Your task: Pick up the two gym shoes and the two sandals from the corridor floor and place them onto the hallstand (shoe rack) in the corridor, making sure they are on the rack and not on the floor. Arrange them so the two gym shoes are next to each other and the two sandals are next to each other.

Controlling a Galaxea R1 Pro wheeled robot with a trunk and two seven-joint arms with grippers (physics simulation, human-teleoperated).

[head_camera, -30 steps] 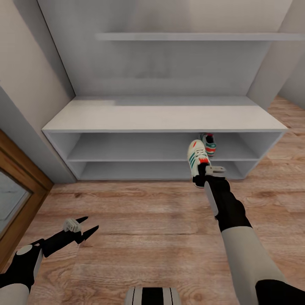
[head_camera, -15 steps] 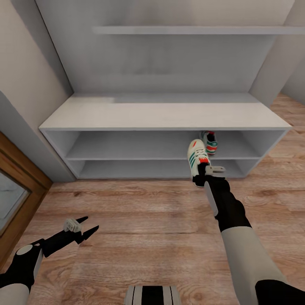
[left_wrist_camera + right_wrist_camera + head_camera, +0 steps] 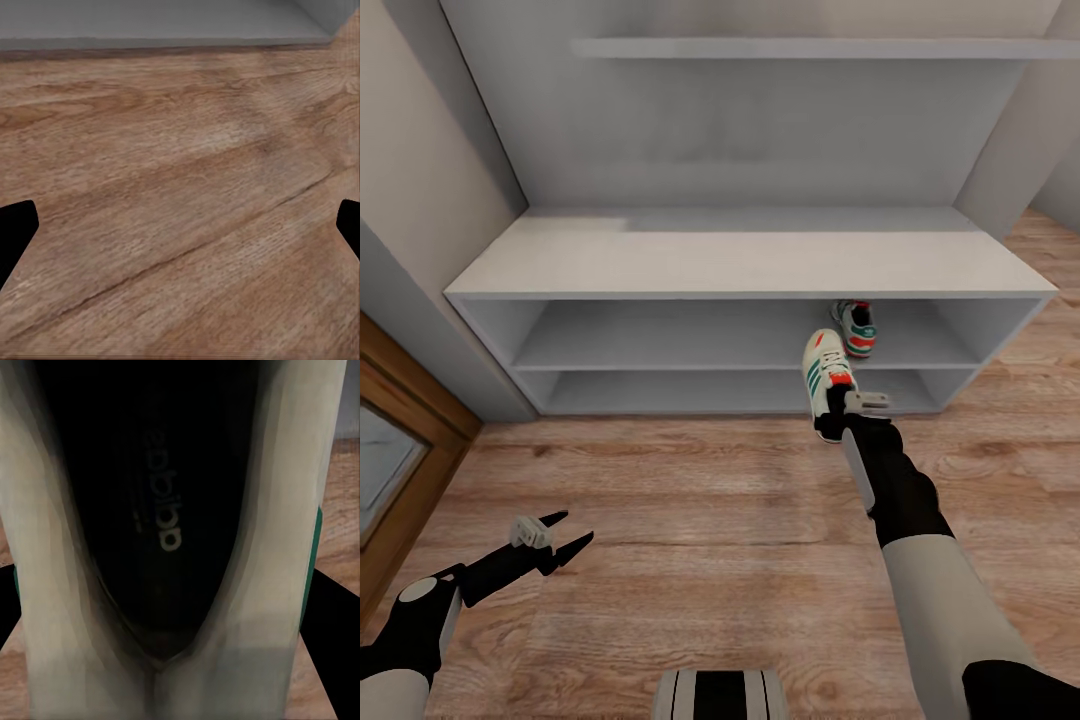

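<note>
Right tool (image 3: 832, 418) is clenched on the heel end of one gym shoe (image 3: 826, 375), holding it off the corridor floor (image 3: 720, 500) just in front of the hallstand (image 3: 750, 262), toe aimed toward the upper shoe shelf. Right wrist view: looking straight into the shoe's dark opening (image 3: 161, 502), printed insole lettering legible, cream sides either side, a green stripe at one edge. Second gym shoe (image 3: 855, 328) sits on the upper shelf at the right part of the rack, just beyond and to the right of the held one, red heel toward the camera. Left tool (image 3: 568, 534) is released, fingers spread, hanging low over bare floor planks, well apart from the rack, holding nothing. Left wrist view: both dark fingertips (image 3: 15, 232) at the frame edges over wood grain.
</note>
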